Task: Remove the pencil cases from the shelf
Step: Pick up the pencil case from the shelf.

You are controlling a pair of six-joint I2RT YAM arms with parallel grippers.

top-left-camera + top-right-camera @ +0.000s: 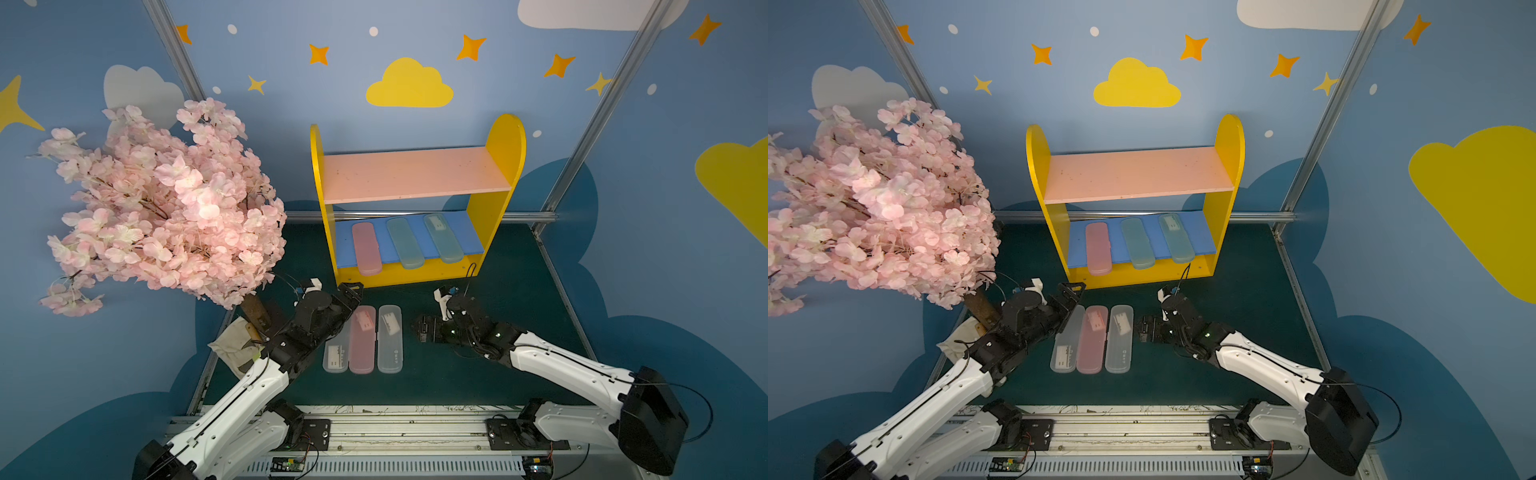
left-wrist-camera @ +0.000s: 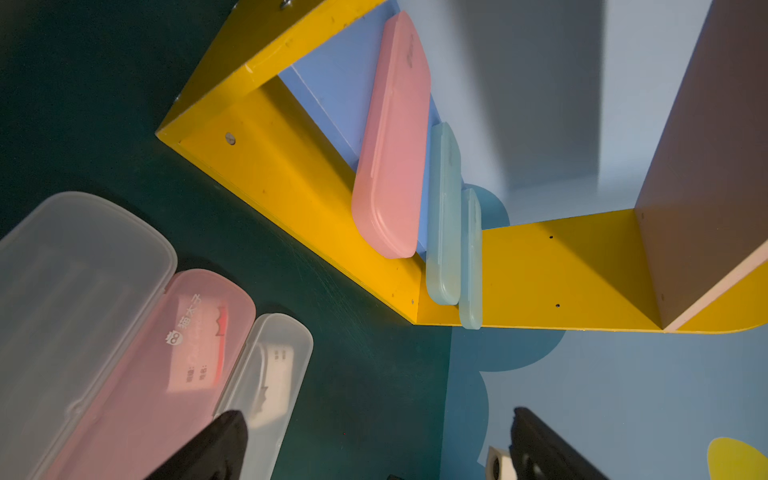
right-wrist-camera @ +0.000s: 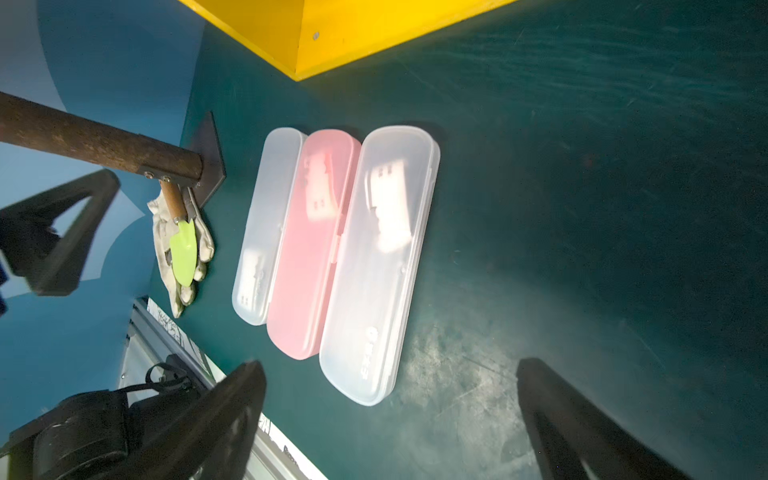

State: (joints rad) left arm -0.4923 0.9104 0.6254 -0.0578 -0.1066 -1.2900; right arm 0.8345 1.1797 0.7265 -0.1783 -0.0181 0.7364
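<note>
Below, dark green mat (image 1: pixel 519 291) under the shelf (image 1: pixel 415 174); blue cloud-painted walls (image 1: pixel 374 70).

Both top views look down from high up on the robot's side of the green table (image 1: pixel 449 386). They face the back wall (image 1: pixel 374 137) and share nearly everything, the shelf (image 1: pixel 505 149) too. The left wrist camera sits close behind the left gripper (image 2: pixel 374 419) and looks out past it at the shelf. The right wrist camera sits close behind the right gripper (image 3: pixel 390 368) and looks low over the three pencil cases (image 3: pixel 311 249) just ahead of it. Both wrist views share those cases.
</note>
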